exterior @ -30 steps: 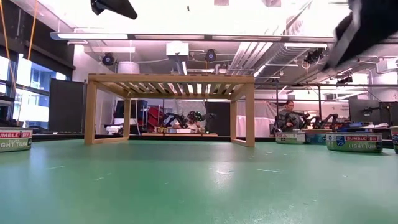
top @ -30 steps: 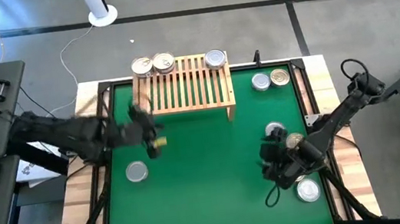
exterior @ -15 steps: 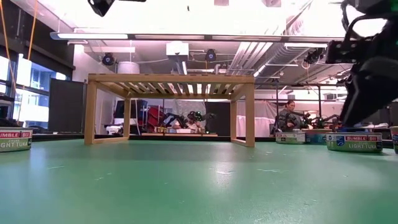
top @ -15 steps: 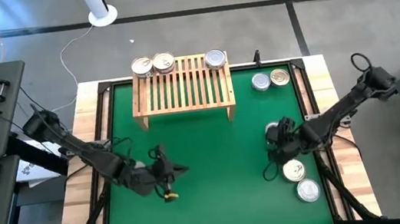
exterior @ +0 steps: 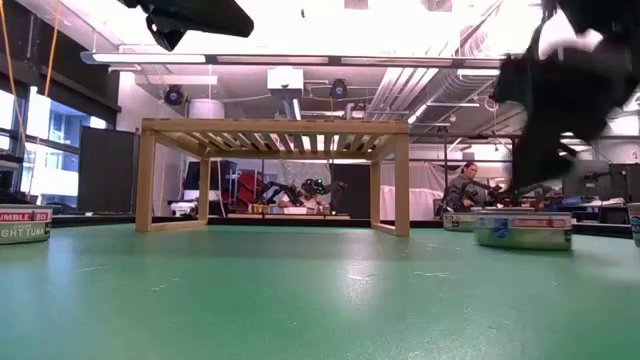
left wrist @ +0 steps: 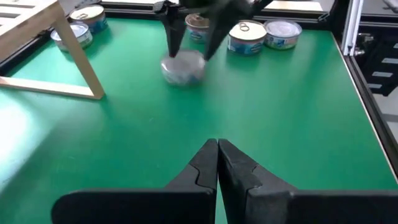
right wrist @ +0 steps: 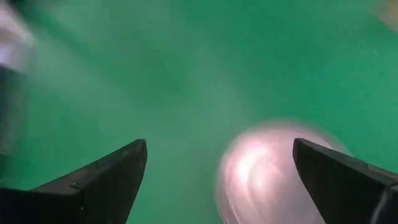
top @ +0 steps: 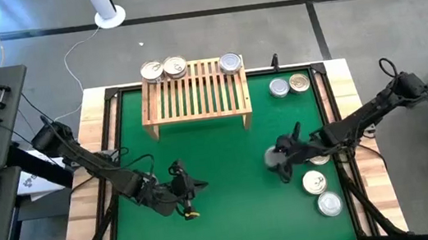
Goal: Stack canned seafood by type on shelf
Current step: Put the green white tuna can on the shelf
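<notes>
green surface [top: 223,185], tins scattered beside the shelf [top: 193,89].
right end effector [top: 281,161] gapes wide over a silver tin [top: 274,158] near the shelf's right leg, holding nothing; left end effector [top: 189,191] pinched closed, empty. tin looks rigid, slick: clamp its sides.

two dark jointed arms [top: 87,166] with black cables and tapered fingers [left wrist: 205,171].

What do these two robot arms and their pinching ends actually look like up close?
Both arms are black and slender, built of jointed segments with thin dark cables looping alongside. The left gripper has two matte black, wedge-shaped fingers tapering to points, with a yellow spot near its tip from above. The right gripper has similar dark, angular fingers.
</notes>
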You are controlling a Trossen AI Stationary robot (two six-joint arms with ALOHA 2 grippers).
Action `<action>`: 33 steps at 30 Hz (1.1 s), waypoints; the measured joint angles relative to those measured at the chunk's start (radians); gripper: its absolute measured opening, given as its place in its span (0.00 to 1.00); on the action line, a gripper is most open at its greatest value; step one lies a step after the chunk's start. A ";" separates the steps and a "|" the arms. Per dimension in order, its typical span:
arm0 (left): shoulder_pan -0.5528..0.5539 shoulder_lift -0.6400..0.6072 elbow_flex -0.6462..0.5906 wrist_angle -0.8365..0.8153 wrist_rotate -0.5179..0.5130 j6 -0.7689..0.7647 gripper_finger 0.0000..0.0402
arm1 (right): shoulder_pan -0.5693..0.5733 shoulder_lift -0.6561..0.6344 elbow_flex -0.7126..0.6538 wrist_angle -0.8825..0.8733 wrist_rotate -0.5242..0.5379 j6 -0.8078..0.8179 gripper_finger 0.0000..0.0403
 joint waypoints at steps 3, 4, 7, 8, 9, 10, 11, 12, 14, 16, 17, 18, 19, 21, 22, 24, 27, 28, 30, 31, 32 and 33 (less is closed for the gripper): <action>0.003 0.007 0.000 0.005 0.000 -0.001 0.00 | 0.047 0.006 0.002 0.271 -0.013 -0.171 0.98; 0.005 0.011 0.000 0.005 -0.001 -0.001 0.00 | 0.066 0.005 0.002 0.327 0.002 -0.223 0.98; 0.010 0.025 0.000 0.005 0.000 -0.008 0.00 | 0.124 0.001 0.004 0.347 0.078 -0.293 0.98; 0.012 0.032 0.000 0.013 -0.001 -0.018 0.00 | 0.144 0.001 0.004 0.313 0.107 -0.289 0.98; 0.018 0.039 0.000 0.023 -0.002 -0.024 0.00 | 0.164 0.002 0.003 0.269 0.138 -0.274 0.98; 0.020 0.049 0.000 0.029 -0.001 -0.028 0.00 | 0.185 0.002 0.003 0.220 0.167 -0.253 0.98; 0.027 0.063 0.000 0.039 0.008 -0.040 0.00 | 0.209 0.003 0.003 0.172 0.194 -0.229 0.98; 0.038 0.078 0.000 0.053 0.026 -0.048 0.00 | 0.230 0.005 0.003 0.124 0.217 -0.206 0.98; 0.064 0.114 0.000 0.085 0.076 -0.057 0.00 | 0.266 0.018 0.003 0.047 0.257 -0.165 0.98; 0.095 0.161 0.000 0.142 0.132 -0.061 0.00 | 0.283 0.041 0.003 0.008 0.284 -0.148 0.98; 0.111 0.186 0.000 0.171 0.153 -0.061 0.00 | 0.284 0.058 0.003 0.003 0.289 -0.151 0.98; 0.128 0.216 0.000 0.211 0.172 -0.060 0.00 | 0.283 0.080 0.003 0.005 0.292 -0.157 0.98; 0.146 0.241 0.000 0.247 0.189 -0.059 0.00 | 0.280 0.103 0.003 0.005 0.291 -0.165 0.98; 0.185 0.295 0.000 0.322 0.222 -0.046 0.00 | 0.270 0.157 0.003 0.022 0.270 -0.167 0.98; 0.203 0.319 0.001 0.356 0.249 -0.041 0.00 | 0.266 0.185 0.003 0.044 0.260 -0.168 0.98; 0.239 0.368 0.001 0.421 0.316 -0.037 0.00 | 0.265 0.248 0.003 0.102 0.257 -0.185 0.98; 0.283 0.430 0.001 0.516 0.421 -0.037 0.00 | 0.265 0.338 0.003 0.219 0.251 -0.233 0.98; 0.294 0.449 0.001 0.544 0.453 -0.045 0.00 | 0.264 0.367 0.003 0.261 0.242 -0.246 0.98; 0.312 0.479 0.001 0.581 0.500 -0.063 0.00 | 0.255 0.429 0.003 0.348 0.236 -0.281 0.98; 0.319 0.494 0.002 0.598 0.516 -0.072 0.00 | 0.249 0.459 0.003 0.398 0.231 -0.297 0.98; 0.325 0.510 0.007 0.610 0.531 -0.077 0.00 | 0.241 0.488 0.003 0.449 0.231 -0.311 0.98; 0.330 0.524 0.011 0.617 0.541 -0.079 0.00 | 0.231 0.516 0.003 0.503 0.231 -0.333 0.98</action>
